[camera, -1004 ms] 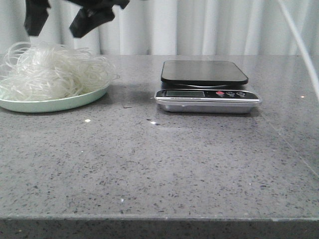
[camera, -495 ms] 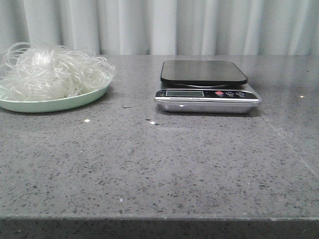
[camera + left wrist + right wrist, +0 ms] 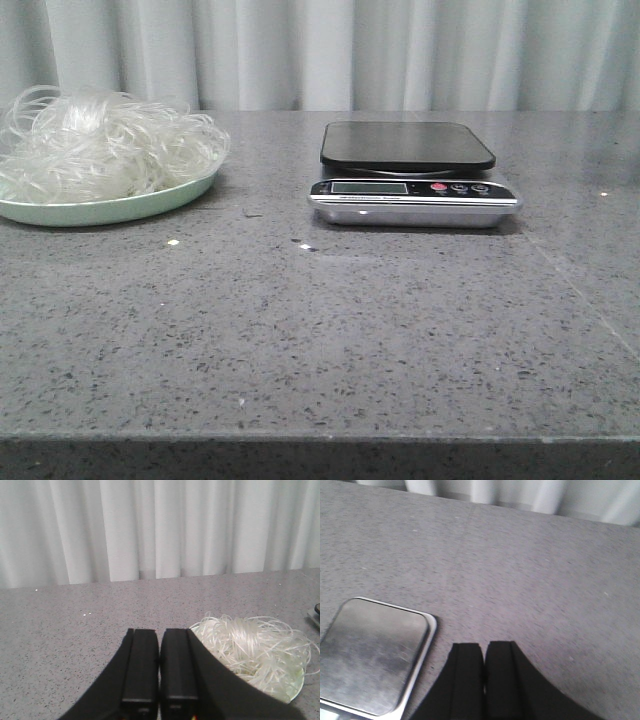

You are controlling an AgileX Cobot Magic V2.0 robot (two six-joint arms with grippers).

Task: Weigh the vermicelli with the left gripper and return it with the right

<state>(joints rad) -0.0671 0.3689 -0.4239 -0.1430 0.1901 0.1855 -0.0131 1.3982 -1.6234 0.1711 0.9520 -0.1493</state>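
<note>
Front view: vermicelli [image 3: 105, 143] sits as a loose white mound on a pale green plate [image 3: 110, 209] at the left edge of the frame, upper left. Strands loop over the plate rim on its right side. Scale [image 3: 412, 172] stands right of centre in the upper half, well apart from the plate; black platform [image 3: 407, 145] bare, display and buttons face the camera, reading not legible. Grey speckled surface [image 3: 320, 330] fills the lower frame; pale curtain [image 3: 350, 50] behind. Right fingertips show at the right edge of the front view. Left wrist view: left pincer [image 3: 159, 675] at bottom centre, fingers pressed together with nothing between them; vermicelli and plate lie at lower right of that frame, clear of the fingers. Right wrist view: right pincer [image 3: 483, 677] at bottom centre, fingers likewise closed and empty; scale platform at lower left of that frame, apart from the fingers.
</note>
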